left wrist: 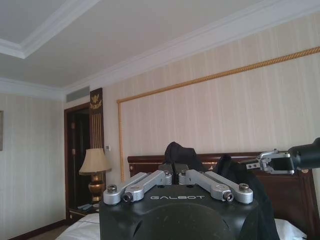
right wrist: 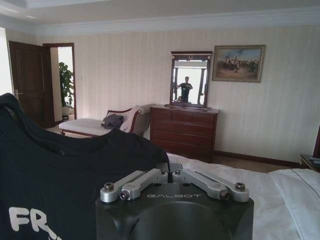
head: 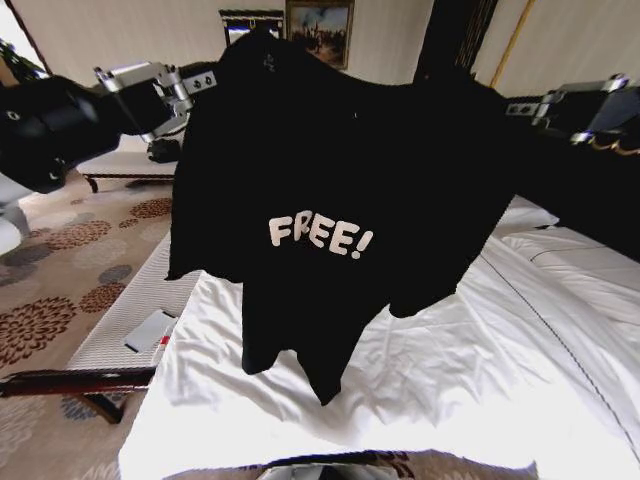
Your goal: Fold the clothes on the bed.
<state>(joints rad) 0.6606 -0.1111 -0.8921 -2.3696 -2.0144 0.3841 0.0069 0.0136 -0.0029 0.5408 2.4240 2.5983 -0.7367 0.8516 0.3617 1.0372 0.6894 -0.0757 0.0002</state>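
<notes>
The clothes (head: 340, 180), a black garment with white "FREE!" lettering, hang spread in the air above the bed (head: 450, 370). The lower hem dangles just over the white sheet. My left gripper (head: 203, 86) is shut on one upper corner, where bunched black fabric (left wrist: 176, 152) rises beyond its fingertips (left wrist: 175, 172). At the opposite upper corner my right gripper (head: 514, 105) is shut on the cloth. In the right wrist view the black fabric (right wrist: 75, 170) drapes away from that gripper (right wrist: 170, 171). The left wrist view also shows the right gripper (left wrist: 270, 163) farther off.
A white-cushioned bench (head: 115, 330) with a flat card (head: 150, 330) on it lies along the bed's left side. A chaise (right wrist: 95, 126) with a small dark bag (right wrist: 113, 121), a dresser with mirror (right wrist: 184, 131), the dark headboard (left wrist: 292, 192) and a lamp (left wrist: 95, 167) ring the room.
</notes>
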